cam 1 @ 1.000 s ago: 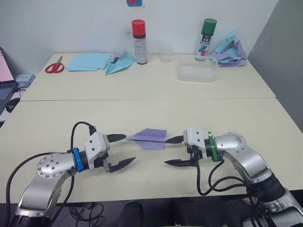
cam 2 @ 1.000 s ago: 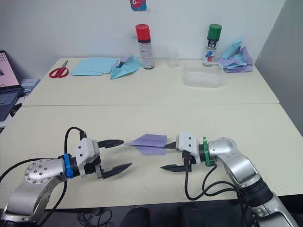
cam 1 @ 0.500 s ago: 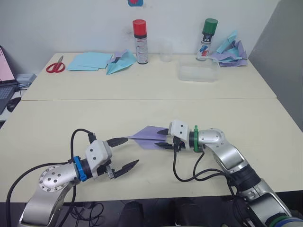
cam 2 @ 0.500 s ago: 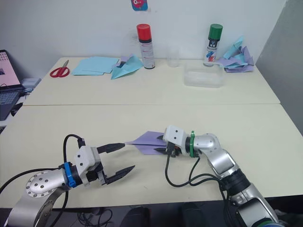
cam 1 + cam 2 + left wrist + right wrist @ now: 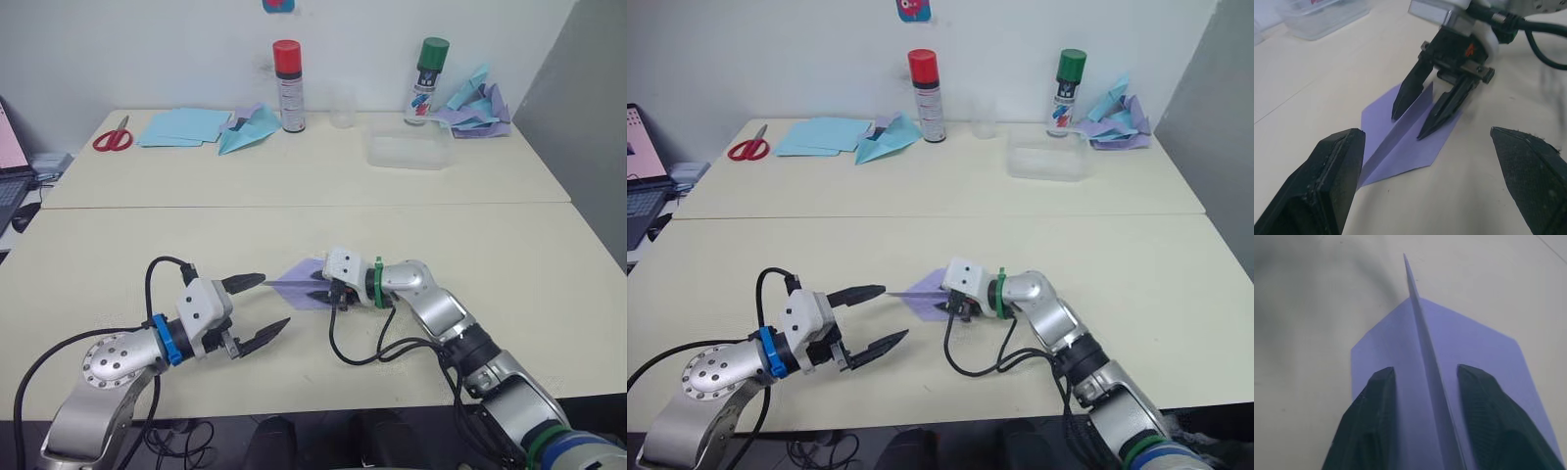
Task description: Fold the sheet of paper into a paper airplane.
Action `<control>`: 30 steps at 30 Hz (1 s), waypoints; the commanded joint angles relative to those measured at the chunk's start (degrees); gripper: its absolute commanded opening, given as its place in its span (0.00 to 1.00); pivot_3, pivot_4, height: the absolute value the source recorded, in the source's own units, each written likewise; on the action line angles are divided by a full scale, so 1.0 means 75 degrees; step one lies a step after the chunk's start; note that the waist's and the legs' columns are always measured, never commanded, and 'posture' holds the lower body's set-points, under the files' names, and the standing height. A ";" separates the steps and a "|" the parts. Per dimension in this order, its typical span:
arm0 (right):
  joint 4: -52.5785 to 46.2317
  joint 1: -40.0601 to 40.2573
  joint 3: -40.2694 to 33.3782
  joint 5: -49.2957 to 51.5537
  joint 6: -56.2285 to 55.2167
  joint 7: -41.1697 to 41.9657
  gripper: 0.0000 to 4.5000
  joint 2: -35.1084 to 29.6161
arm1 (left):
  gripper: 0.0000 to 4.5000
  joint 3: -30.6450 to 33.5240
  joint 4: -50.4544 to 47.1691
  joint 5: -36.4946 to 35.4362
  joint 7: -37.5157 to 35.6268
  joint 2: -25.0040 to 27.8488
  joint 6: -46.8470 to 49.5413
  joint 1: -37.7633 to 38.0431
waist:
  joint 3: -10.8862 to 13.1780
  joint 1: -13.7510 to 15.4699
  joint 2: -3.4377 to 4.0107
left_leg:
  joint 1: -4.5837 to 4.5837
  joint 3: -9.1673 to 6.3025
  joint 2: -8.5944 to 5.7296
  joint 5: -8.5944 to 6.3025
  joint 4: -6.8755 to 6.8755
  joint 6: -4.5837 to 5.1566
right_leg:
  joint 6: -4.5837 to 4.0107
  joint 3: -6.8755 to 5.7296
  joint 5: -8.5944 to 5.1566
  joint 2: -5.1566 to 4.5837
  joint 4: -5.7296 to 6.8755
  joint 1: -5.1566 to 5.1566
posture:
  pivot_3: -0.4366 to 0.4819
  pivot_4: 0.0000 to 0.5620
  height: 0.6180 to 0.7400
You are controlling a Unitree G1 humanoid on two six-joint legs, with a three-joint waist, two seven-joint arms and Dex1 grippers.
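The sheet of paper, folded into a pale lavender paper airplane [image 5: 297, 293], lies flat on the near table with its fin upright and its nose toward my left arm. My right gripper [image 5: 316, 290] reaches over its tail and straddles the fin. Its black fingers [image 5: 1376, 401] rest on the wings either side, a narrow gap from the fin [image 5: 1422, 333], and it is closing. The left wrist view shows the same straddle on the plane [image 5: 1400, 156]. My left gripper [image 5: 274, 301] stands open just past the nose, holding nothing.
On the far table stand a red-capped spray can [image 5: 288, 85], a green-capped one [image 5: 427, 78], a clear plastic box [image 5: 409, 150], light blue sheets [image 5: 181, 126] with a blue plane [image 5: 248, 129], red scissors [image 5: 114, 138] and a heap of paper planes [image 5: 475, 108].
My right gripper has moved left from behind the plane's tail to over it, and its fingers have narrowed around the fin. The left gripper stays open, shifted only slightly.
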 commanded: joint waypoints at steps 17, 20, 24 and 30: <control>-0.0237 -0.0130 -0.0718 0.0289 0.0905 0.0011 0.01 -0.0182 | 1.00 0.1089 -0.0489 -0.1946 0.0382 0.0524 0.2130 -0.0508 | 0.0000 0.0006 0.0000 | 0.0001 -0.0007 -0.0005 0.0000 0.0003 0.0000 | 0.0001 -0.0006 0.0000 0.0000 0.0000 0.0005 | 0.48 0.27 1.00; -0.0752 0.0046 -0.1007 0.0433 0.1294 -0.0198 0.01 -0.0235 | 1.00 0.1010 -0.0428 -0.2020 0.0217 0.0667 0.2257 -0.0757 | 0.0000 0.0015 0.0000 | 0.0000 -0.0006 -0.0004 0.0000 0.0003 -0.0001 | 0.0001 -0.0005 0.0000 0.0000 0.0000 0.0005 | 0.48 0.27 1.00; -0.2019 0.0545 -0.1784 0.0911 0.2269 -0.0462 0.01 -0.0565 | 1.00 0.0766 -0.0517 -0.2387 0.0117 0.0794 0.2735 -0.1487 | 0.0001 0.0064 0.0001 | -0.0002 -0.0008 -0.0007 0.0000 0.0002 0.0000 | 0.0001 -0.0007 0.0000 0.0000 -0.0001 0.0003 | 0.48 0.27 1.00; -0.4171 0.1535 -0.3028 0.1605 0.3993 -0.1030 0.01 -0.1262 | 1.00 0.0114 -0.0301 -0.2361 -0.0433 0.1179 0.3095 -0.2783 | 0.0002 0.0075 -0.0001 | -0.0006 -0.0006 -0.0015 0.0000 0.0002 -0.0001 | 0.0003 -0.0005 -0.0001 0.0002 -0.0005 0.0003 | 0.48 0.27 1.00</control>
